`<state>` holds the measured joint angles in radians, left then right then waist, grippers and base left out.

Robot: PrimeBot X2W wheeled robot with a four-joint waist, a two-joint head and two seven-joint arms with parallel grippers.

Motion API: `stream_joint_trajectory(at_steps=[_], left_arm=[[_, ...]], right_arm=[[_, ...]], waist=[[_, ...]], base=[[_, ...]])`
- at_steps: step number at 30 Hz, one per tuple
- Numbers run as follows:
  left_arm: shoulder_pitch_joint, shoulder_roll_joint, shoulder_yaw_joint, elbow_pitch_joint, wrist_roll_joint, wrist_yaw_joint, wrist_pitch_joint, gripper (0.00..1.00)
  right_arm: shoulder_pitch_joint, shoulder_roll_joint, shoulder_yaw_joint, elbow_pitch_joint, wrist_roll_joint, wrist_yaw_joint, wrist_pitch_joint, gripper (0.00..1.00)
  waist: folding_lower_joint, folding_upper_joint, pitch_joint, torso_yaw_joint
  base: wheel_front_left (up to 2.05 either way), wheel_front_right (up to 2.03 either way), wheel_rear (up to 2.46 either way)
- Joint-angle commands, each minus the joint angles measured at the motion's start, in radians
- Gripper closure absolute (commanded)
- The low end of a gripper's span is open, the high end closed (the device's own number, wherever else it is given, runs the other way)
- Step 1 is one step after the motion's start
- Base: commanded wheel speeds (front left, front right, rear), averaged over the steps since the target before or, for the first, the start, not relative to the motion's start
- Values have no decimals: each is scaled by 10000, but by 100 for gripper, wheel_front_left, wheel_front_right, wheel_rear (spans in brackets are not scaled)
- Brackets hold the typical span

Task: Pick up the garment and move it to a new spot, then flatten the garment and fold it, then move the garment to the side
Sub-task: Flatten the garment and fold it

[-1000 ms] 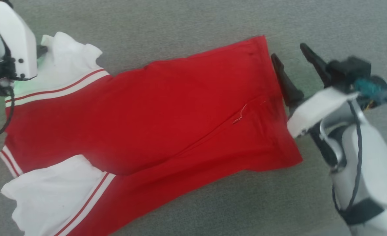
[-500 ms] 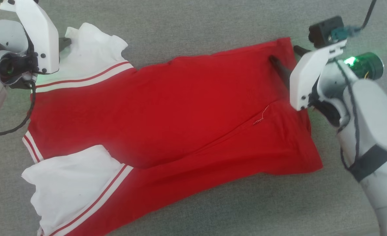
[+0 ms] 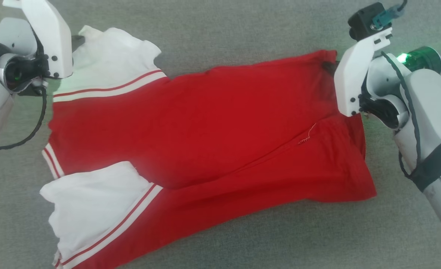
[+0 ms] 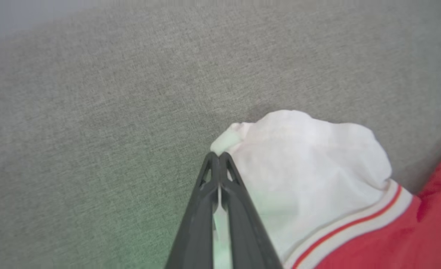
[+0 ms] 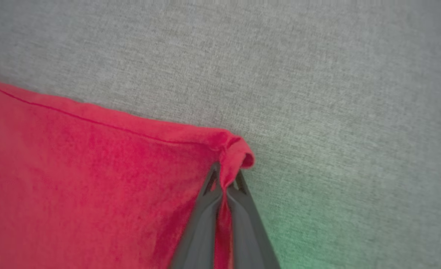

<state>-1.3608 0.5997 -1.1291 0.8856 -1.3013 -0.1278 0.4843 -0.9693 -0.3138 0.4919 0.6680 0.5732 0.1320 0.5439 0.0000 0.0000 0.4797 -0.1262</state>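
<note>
Garment (image 3: 205,123) lies spread lengthwise across the grey surface (image 3: 243,30), shoulders toward the robot's left and bottom edge toward its right, with a long crease (image 3: 273,157) running through the body. The right gripper (image 5: 226,175), which stood wide open just beside that edge a second ago, now has its fingers pinched tight on the far hem corner (image 5: 239,151), a tuck of red cloth bunched between them. The left gripper (image 4: 219,156) remains clamped on the tip of the far white sleeve (image 4: 306,157), as it was. With both far corners in hand, it looks ready to be lifted or drawn taut, probably to begin the flattening or a fold. The near edge lies loose on the surface.
</note>
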Motion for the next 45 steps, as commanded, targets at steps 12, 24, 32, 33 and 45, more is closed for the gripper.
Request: stream_joint_trajectory(at_steps=[12, 24, 32, 33, 45], left_arm=[[96, 516, -481, -1214, -5, -20, 846, 100], [1852, 2238, -680, -5990, -272, 1924, 868, 100], [3702, 3839, -970, -9847, -415, 3884, 521, 100], [3702, 3839, -970, -9847, -415, 3884, 521, 100], [5766, 3629, -1227, -10065, -931, 4333, -457, 100]], right_arm=[[828, -1138, 3, -988, 186, -25, -965, 100], [3205, -2022, -723, -3251, 173, -23, -461, 100], [5255, -2052, -1786, -4398, 170, -23, 200, 100], [5255, -2052, -1786, -4398, 170, -23, 200, 100], [6724, -1145, -2581, -4311, -162, -22, 989, 92]], waist=[[0, 0, -1180, 829], [0, 0, -2355, 1523], [0, 0, -2761, 1707], [0, 0, -2761, 1707], [0, 0, -2993, 1698]], base=[[0, 0, 0], [0, 0, 0], [0, 0, 0], [0, 0, 0], [0, 0, 0]])
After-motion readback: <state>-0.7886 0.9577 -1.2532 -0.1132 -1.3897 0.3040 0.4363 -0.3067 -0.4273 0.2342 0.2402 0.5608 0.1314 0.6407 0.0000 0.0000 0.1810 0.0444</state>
